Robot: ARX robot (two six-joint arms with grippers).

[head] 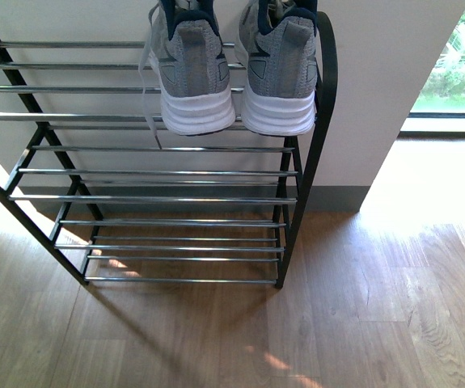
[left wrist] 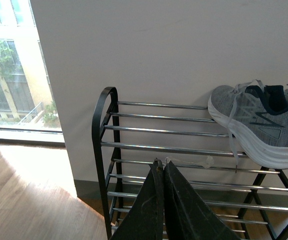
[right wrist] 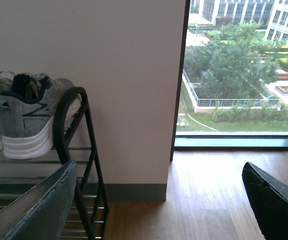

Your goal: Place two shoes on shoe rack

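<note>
Left claw (left wrist: 160,163) together, right claw (right wrist: 159,167) apart, each only in its wrist view; shoes (head: 193,73) atop rack (head: 159,172).

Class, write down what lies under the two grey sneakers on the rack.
The left sneaker and right sneaker rest on the shoe rack's top chrome bars; lower tiers follow. Their soles hide the bars directly beneath.

The left shoe (head: 188,73) is sitting just beside the right shoe (head: 281,69) on the rack's (head: 159,198) top tier, at its right end.
</note>
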